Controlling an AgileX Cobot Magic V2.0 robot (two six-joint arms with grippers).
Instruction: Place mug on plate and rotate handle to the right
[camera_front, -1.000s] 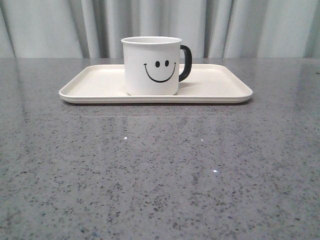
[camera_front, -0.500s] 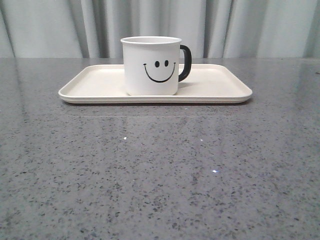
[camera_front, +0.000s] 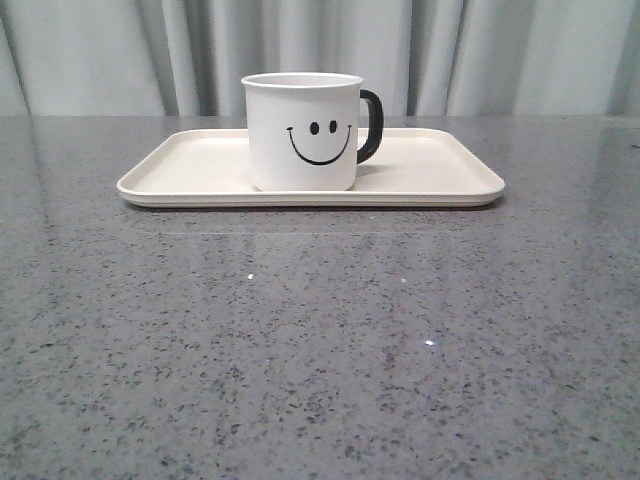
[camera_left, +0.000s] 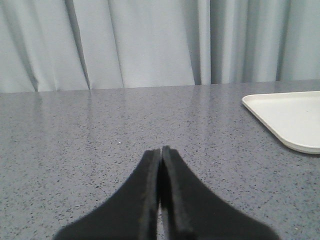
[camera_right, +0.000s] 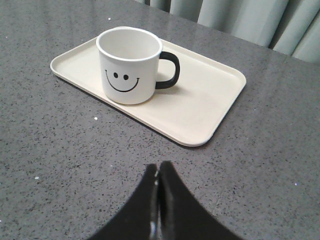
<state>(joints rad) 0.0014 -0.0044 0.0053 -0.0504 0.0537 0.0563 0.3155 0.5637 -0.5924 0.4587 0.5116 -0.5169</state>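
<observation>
The white mug (camera_front: 303, 132) with a black smiley face stands upright on the cream plate (camera_front: 200, 165), left of the plate's middle. Its black handle (camera_front: 371, 126) points to the right. The mug also shows in the right wrist view (camera_right: 129, 66), with its handle (camera_right: 169, 71) and the plate (camera_right: 210, 95). My right gripper (camera_right: 158, 169) is shut and empty, over the bare table short of the plate. My left gripper (camera_left: 160, 151) is shut and empty, away from the plate, only a corner of which (camera_left: 290, 115) shows there. Neither gripper shows in the front view.
The grey speckled table (camera_front: 320, 340) runs from the near edge to the grey curtain (camera_front: 500, 55) behind. Nothing else stands on it in view.
The whole front view has shifted very slightly to the left; the mug and plate keep their places relative to each other.
</observation>
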